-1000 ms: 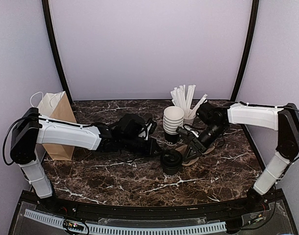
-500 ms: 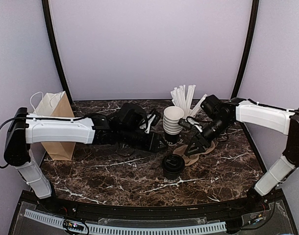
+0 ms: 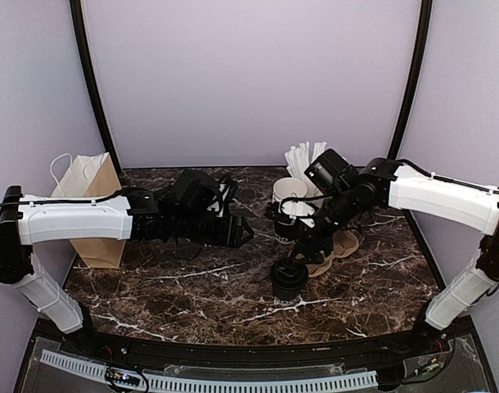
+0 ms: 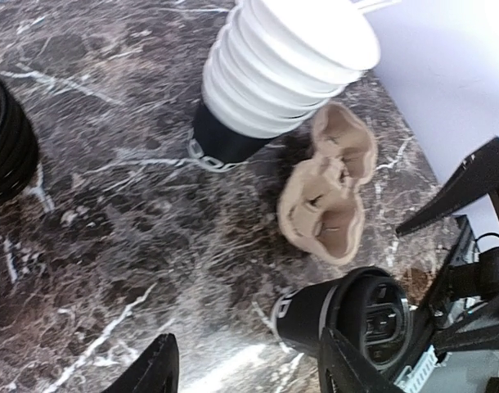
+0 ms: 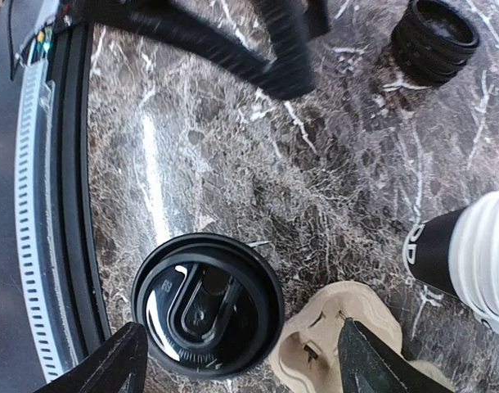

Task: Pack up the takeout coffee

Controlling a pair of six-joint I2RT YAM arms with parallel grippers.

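Right gripper [image 5: 241,323] spread wide, empty, just over coffee [image 5: 207,304], lower left of wrist view. Left gripper [image 4: 245,336] spread, empty.

Top view: straws [image 3: 301,157] and cup stack [image 3: 288,192] are partly covered by the right arm [image 3: 429,192]; pulp carrier [image 3: 344,244] is partly hidden under it. The paper bag [image 3: 90,182] is crossed by the left arm [image 3: 78,221]. The left gripper [image 3: 245,233] is too dark to read; jaw stance unclear there. Left wrist view: lid stack [image 4: 4,139] is cut by the left edge; takeout coffee [image 4: 348,315] is partly hidden behind the left gripper. Right wrist view: pulp carrier is cut by the lower edge; left arm is blurred at upper centre.
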